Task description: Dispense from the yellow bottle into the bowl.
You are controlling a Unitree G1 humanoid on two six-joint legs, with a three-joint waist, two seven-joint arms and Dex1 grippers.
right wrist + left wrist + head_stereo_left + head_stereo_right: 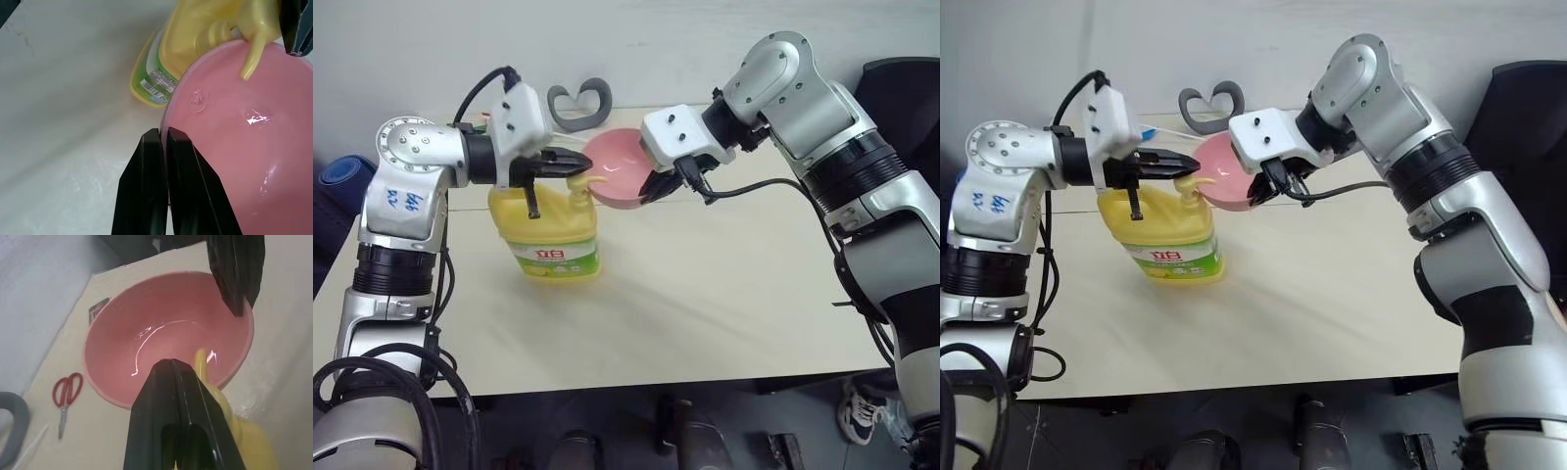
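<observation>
Yellow bottle (551, 233) stands upright on the table (705, 294), spout over the tilted bowl (619, 168) gripped at its rim by the right tool (658, 184); left tool (570, 163), clenched, rests directly atop the pump.

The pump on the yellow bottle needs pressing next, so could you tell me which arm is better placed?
The left: its tool sits atop the bottle pump, while the right tool is busy holding the bowl under the spout.
</observation>
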